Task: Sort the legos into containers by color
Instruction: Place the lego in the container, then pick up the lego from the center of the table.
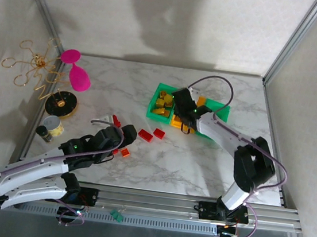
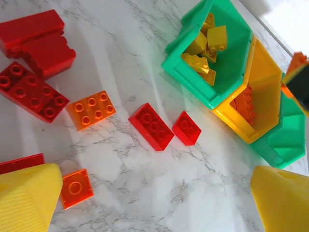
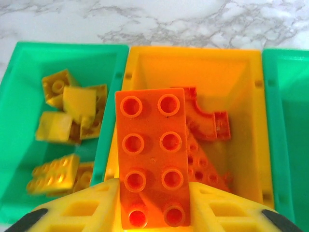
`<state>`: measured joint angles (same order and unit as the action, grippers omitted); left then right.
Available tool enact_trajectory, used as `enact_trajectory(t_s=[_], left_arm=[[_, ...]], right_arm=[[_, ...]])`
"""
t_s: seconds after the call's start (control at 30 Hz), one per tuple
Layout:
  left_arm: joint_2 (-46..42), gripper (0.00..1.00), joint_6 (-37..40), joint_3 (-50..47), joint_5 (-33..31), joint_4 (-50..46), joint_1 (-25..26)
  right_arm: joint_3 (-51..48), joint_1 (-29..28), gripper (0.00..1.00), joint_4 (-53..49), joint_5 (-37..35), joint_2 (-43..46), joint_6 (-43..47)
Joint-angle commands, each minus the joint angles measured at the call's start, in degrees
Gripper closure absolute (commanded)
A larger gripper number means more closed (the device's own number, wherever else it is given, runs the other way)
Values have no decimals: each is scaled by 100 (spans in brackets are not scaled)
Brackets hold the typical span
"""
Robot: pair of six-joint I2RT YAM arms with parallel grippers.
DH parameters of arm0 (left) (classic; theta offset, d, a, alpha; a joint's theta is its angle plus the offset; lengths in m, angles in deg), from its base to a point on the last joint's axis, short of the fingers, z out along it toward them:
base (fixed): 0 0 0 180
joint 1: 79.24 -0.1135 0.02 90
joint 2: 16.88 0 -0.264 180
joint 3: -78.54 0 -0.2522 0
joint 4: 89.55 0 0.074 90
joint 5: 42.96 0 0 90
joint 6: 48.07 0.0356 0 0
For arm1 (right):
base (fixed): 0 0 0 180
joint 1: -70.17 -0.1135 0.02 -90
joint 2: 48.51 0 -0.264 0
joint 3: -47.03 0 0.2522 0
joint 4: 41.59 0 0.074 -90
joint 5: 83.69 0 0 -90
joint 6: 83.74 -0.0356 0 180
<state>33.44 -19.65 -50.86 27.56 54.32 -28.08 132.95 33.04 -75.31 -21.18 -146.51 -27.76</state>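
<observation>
My right gripper (image 3: 153,193) is shut on an orange eight-stud lego (image 3: 152,154), which hangs above the yellow-orange container (image 3: 193,67). Orange pieces (image 3: 205,118) lie inside that bin. The green container on its left (image 3: 29,72) holds yellow legos (image 3: 72,104); the green container on its right (image 3: 289,121) shows bare walls. From above, the right gripper (image 1: 184,107) sits over the row of bins (image 1: 163,90). My left gripper (image 2: 154,193) stands open high over the marble, with nothing between its fingers. Ahead of it lie two red legos (image 2: 150,125), an orange six-stud lego (image 2: 91,110), a small orange one (image 2: 76,188) and larger red ones (image 2: 33,91).
A pink goblet (image 1: 77,74) lies at the back left, beside a gold wire ornament (image 1: 34,68). A round black-and-gold disc (image 1: 60,104) and a small jar (image 1: 50,125) stand at the left edge. Loose red legos (image 1: 150,135) lie mid-table.
</observation>
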Motion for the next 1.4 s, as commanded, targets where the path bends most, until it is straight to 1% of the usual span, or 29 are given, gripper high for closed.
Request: enact_trajectory(t_s=[0.0,0.03,0.1,0.2,0.33,0.47,0.57,0.6,0.77,0.87,1.0,1.13,1.2,1.3,1.37], left_arm=[[214,0,87,298,111,250,-18],[273,0,125,352,105,216,-18],[318,0,172,411,70,152,-18],[239,0,202,372,2,131,-18],[73,0,195,316,-114,46,-33],[-170,0,97,222,-237,-172,-53],[-407,0,-15,121,-299,-319,-57],[-499,0,-61,83,-326,-395,-66],[-950,0,-196,-27,-536,-826,-79],[-1163,0,-280,12,-799,-1321,-111],[-1397,0,-354,26,-877,-1574,-148],[-1456,0,-451,25,-903,-1691,-146],[-1464,0,-469,18,-908,-1725,-150],[-1470,0,-495,25,-901,-1753,-157],[-1451,0,-492,34,-882,-1791,-158]], right_arm=[[621,270,61,-50,162,-492,419],[812,318,59,-193,142,-628,410],[960,354,49,-234,149,-728,439],[930,351,42,-149,317,-615,516],[706,253,40,-108,463,-202,637],[353,-73,32,-96,643,179,743],[109,-238,31,-167,707,379,693],[-4,-458,30,-153,752,461,664],[-319,-950,26,-267,1021,650,499],[-464,-1310,24,-187,1146,684,464],[-544,-1702,22,-39,1320,508,336],[-426,-2080,20,276,1639,86,314],[-289,-2247,20,354,1506,-141,295],[-63,-2351,19,524,1684,-494,309],[185,-2390,19,423,1677,-765,230]])
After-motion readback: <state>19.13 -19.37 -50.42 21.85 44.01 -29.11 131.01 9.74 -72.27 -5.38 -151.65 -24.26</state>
